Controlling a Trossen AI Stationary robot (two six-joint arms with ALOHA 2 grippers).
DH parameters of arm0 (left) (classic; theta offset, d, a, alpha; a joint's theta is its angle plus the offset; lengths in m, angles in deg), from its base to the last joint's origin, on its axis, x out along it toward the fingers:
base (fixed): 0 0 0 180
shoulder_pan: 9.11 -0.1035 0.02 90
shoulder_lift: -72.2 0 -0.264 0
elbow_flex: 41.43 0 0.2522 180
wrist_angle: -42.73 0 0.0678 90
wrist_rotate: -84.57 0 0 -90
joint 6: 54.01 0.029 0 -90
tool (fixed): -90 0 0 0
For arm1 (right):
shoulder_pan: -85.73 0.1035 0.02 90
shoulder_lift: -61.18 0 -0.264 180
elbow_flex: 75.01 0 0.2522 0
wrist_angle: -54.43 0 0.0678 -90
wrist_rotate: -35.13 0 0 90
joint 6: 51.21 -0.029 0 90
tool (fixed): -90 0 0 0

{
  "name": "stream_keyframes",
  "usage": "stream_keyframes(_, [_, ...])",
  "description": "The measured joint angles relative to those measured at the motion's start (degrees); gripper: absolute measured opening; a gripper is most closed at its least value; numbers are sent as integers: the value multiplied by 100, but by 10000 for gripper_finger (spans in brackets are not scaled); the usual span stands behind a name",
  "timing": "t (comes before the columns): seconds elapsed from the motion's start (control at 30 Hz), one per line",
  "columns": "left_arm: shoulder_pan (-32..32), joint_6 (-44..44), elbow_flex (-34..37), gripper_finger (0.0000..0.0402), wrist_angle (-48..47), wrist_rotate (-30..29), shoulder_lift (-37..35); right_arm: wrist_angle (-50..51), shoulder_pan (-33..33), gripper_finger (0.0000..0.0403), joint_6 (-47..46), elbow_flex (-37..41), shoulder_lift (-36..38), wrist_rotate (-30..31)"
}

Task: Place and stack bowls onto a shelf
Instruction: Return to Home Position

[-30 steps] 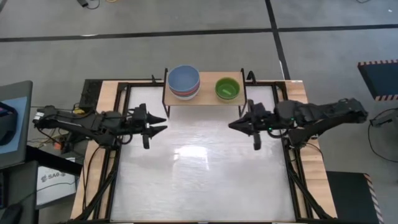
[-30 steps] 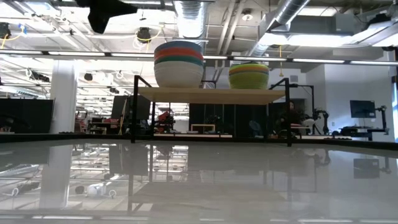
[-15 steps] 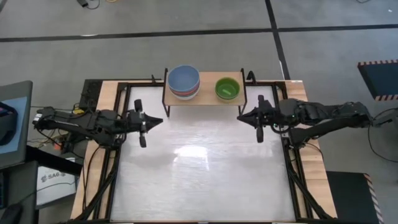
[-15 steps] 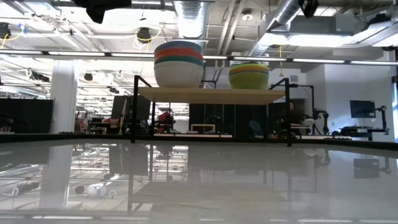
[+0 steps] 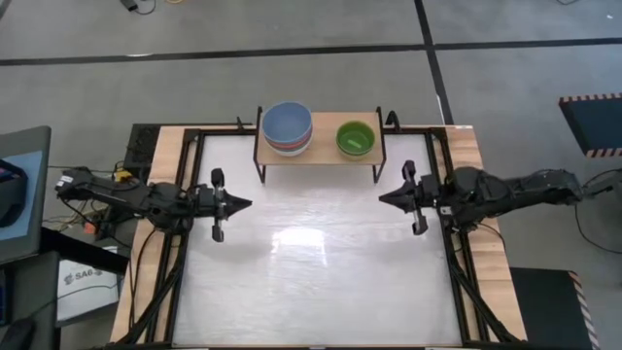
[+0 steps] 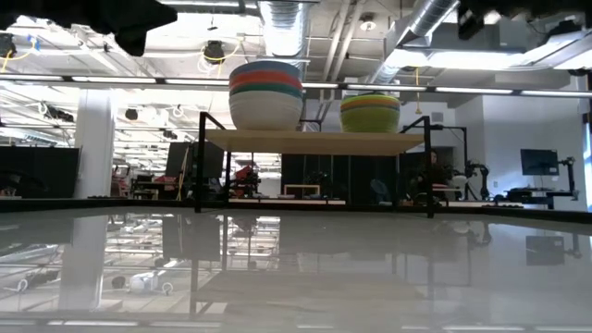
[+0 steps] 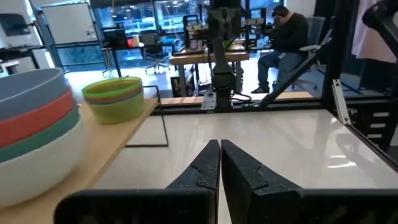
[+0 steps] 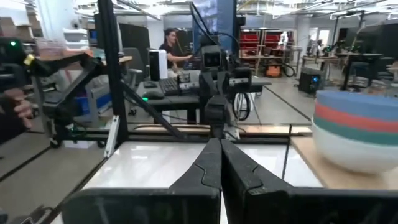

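Observation:
The shelf (image 5: 321, 154) stands at the table's far edge on thin black legs. On its left part sits a stack of bowls (image 5: 288, 128) with a blue bowl on top; red, teal and cream ones show beneath (image 6: 266, 95). On its right part sits a second stack with a green bowl (image 5: 355, 137) on top and yellow below (image 6: 370, 113). My left gripper (image 5: 245, 204) is shut and empty above the table's left side. My right gripper (image 5: 383, 197) is shut and empty above the right side. Both point toward the table's middle, away from the shelf.
The white tabletop (image 5: 321, 262) lies bare between and in front of the arms. Black frame rails (image 5: 190, 175) run along its left, right and far sides. A person (image 7: 287, 37) sits at a desk in the room beyond.
My right gripper has drawn back a little toward its own side of the table and my left one a little toward the near edge. My left gripper has shut from partly open. The bowls have stayed still on the shelf.

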Motion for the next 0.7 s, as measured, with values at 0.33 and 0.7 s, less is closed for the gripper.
stream_keyframes(0.33, [86,-41,5,0,-1066,-12,-948,-75,-129,20,-304,1048,1305,-48])
stream_keyframes(0.7, [19,-59,255,0,-904,-390,-1276,465,-222,23,-154,1736,3079,-39])
